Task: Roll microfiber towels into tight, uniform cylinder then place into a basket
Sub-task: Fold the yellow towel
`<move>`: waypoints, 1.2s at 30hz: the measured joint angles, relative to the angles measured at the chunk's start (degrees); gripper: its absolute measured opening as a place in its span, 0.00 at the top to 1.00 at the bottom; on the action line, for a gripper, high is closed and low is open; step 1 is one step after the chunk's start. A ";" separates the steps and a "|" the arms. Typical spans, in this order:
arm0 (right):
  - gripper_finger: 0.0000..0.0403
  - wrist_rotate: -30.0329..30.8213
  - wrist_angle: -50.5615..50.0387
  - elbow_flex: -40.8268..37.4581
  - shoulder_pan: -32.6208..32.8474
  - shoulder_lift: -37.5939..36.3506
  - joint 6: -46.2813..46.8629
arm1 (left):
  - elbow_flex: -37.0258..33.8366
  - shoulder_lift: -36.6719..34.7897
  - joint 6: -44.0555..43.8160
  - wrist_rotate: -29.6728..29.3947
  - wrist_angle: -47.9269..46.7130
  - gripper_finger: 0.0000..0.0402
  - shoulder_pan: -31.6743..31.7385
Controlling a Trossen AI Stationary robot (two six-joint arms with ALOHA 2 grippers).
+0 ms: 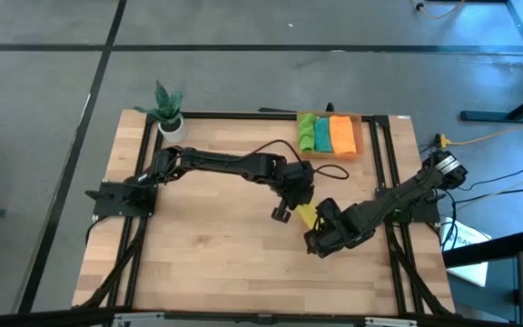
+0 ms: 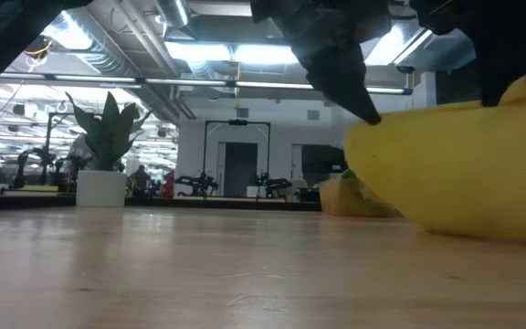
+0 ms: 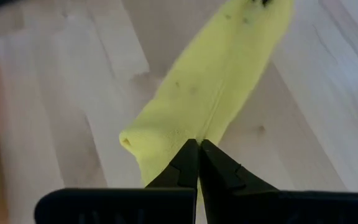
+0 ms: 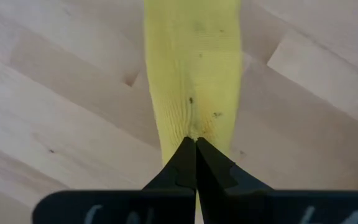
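A: Yellow towel [image 1: 307,214] — where, and why there?
B: Just right of worktop [image 1: 207,263] centre, still loose and unrolled, between the two hands. Left hand [image 1: 281,214] at its 9 o'clock end, right hand [image 1: 314,245] near its 5 o'clock end. Probably pinched at both ends to lay it out for rolling.

A: State of the hands?
B: Both clenched. Wrist views show each pair of dark fingertips pressed together right at the yellow cloth, left [image 3: 197,163] and right [image 4: 195,160]. Looks like a pinch on a fold of fabric each, though how much cloth sits between the tips can't be told.

A: Lifted or lying flat?
B: Low view shows the yellow cloth [image 2: 464,164] bulging above the wood, underside near or on the surface. Can't tell which.

A: Basket?
B: Orange tray [image 1: 361,136] at about 1 o'clock on the worktop, against the far edge. Already holds a green roll [image 1: 307,133], a teal roll [image 1: 323,133] and an orange roll [image 1: 343,134] side by side. Little room left; tight fit likely for the yellow one.

A: Anything else?
B: Potted plant [image 1: 168,109] at 11 o'clock corner, well clear of the work.
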 joint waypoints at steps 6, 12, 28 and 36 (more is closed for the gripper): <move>1.00 -0.24 0.62 -1.23 0.04 0.01 0.17 | 0.07 1.09 -1.50 0.12 2.32 1.00 0.14; 1.00 -1.33 6.02 -5.29 0.00 0.04 3.19 | 0.00 6.10 -5.10 4.01 0.56 1.00 -0.03; 1.00 -1.59 16.25 -18.37 -0.10 0.02 6.71 | -0.02 7.67 -5.77 5.88 4.40 1.00 -0.30; 1.00 -2.26 17.77 -22.16 -0.20 0.02 8.13 | -0.04 7.67 -5.79 5.82 6.07 1.00 -0.27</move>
